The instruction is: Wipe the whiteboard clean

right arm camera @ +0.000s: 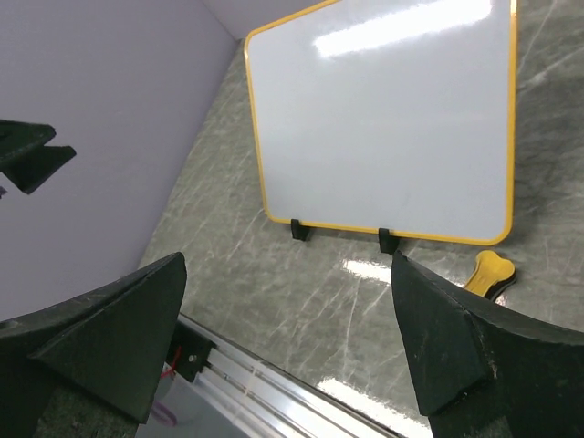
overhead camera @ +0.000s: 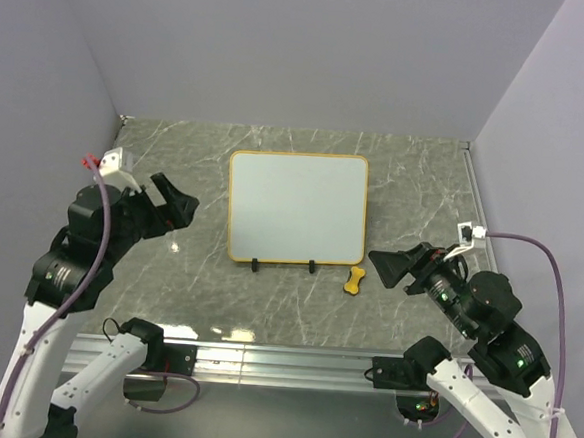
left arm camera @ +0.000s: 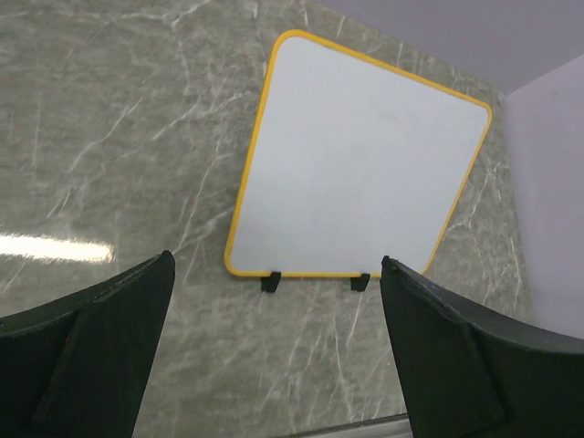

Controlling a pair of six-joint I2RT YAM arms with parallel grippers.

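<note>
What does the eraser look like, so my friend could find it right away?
Start at the grey marble table and find the white board with the yellow frame in its middle. Just off the board's near right corner lies the eraser. It is small, yellow and bone-shaped, unlike the big flat board.

Surface: grey-green marble-patterned tabletop (overhead camera: pixel 175 171) | Centre: small white rectangular whiteboard with a thin yellow-orange frame (overhead camera: pixel 296 208) stood on it, two black clip feet (overhead camera: pixel 257 266) along its near edge | Near right corner: small yellow bone-shaped eraser (overhead camera: pixel 356 280) lay on the marble just beside the board | Near edge: aluminium rail (overhead camera: pixel 282 357)
</note>
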